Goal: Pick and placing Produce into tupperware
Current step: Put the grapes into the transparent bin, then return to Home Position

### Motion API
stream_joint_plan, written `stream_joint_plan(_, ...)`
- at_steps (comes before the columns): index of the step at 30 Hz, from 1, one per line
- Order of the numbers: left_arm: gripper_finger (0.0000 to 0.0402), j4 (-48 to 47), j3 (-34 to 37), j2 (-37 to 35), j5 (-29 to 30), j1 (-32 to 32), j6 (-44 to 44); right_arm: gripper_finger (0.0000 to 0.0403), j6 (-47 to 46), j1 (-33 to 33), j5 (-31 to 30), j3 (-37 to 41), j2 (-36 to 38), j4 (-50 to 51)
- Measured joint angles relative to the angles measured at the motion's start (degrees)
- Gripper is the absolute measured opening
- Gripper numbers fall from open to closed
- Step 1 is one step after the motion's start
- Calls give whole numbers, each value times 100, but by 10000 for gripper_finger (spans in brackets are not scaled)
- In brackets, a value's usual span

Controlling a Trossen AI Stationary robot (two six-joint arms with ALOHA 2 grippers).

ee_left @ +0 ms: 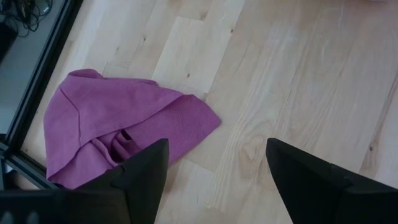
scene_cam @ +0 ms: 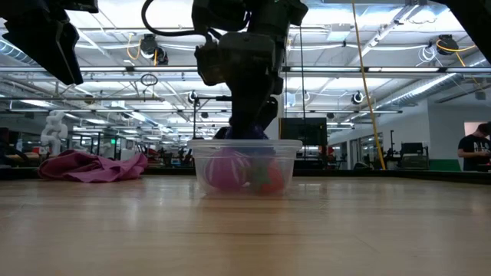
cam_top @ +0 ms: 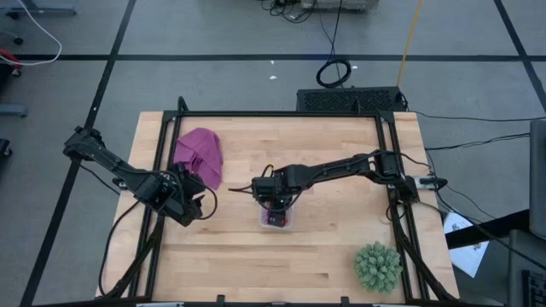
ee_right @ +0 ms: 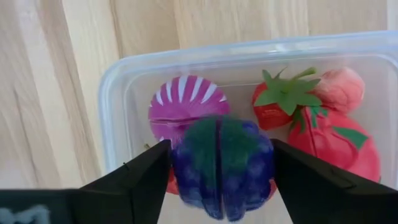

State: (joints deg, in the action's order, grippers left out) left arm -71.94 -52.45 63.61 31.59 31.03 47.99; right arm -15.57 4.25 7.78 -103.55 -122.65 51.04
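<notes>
The right gripper (cam_top: 275, 205) is being held directly over the tupperware (cam_top: 278, 219), a little below the centre of the high view. In the right wrist view a dark purple fruit (ee_right: 222, 167) with a green top is sitting between the two dark fingers (ee_right: 142, 177), above the tub's open mouth. The fingers are standing spread to either side of the fruit with no gaps showing — whether they are pressing on it cannot be told.

Inside the tupperware (ee_right: 118, 93), several pieces of produce are lying together: a magenta piece with white stripes (ee_right: 186, 99) at the centre left of the right wrist view, a strawberry with a green leafy cap (ee_right: 278, 102) right of centre, a larger red piece (ee_right: 339, 146) at the lower right, and a pale red berry (ee_right: 339, 87) at the upper right. In the low view the clear tub (scene_cam: 244, 166) is resting flat on the table (scene_cam: 245, 230) at mid-frame, with pink and red shapes showing through its wall.

The left gripper (cam_top: 189, 203) is being held at the centre left of the high view, well apart from the tub, with its fingers (ee_left: 140, 177) spread and nothing between them. A magenta cloth (cam_top: 200, 156) is lying crumpled at the upper left of the table, and a green spiky ball (cam_top: 378, 266) is sitting at the lower right.
</notes>
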Motion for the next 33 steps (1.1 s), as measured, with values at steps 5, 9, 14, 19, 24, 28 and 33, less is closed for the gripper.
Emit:
stream_joint_plan(5, 273, 0, -1, 0, 0, 1, 2, 278, -20, -2, 0, 0, 0, 19)
stream_joint_plan(9, 273, 0, 0, 0, 0, 0, 9, 289, -22, -1, 1, 0, -2, 20)
stream_joint_plan(14, 273, 0, -1, 0, 0, 0, 9, 289, -22, -2, 1, 0, 21, 29)
stream_joint_plan(19, 273, -2, -2, 0, 0, 2, 9, 289, -51, -2, -1, -11, 155, 37)
stream_joint_plan(24, 273, 3, -2, 1, 1, 0, 7, 289, -109, 0, -5, -13, 363, -16)
stream_joint_plan(28, 273, 4, -2, 2, 0, 0, 7, 289, -197, -2, -5, -13, 557, 7)
stream_joint_plan(33, 273, 3, -4, 2, -2, 0, 3, 288, -239, -2, -10, -13, 912, 458)
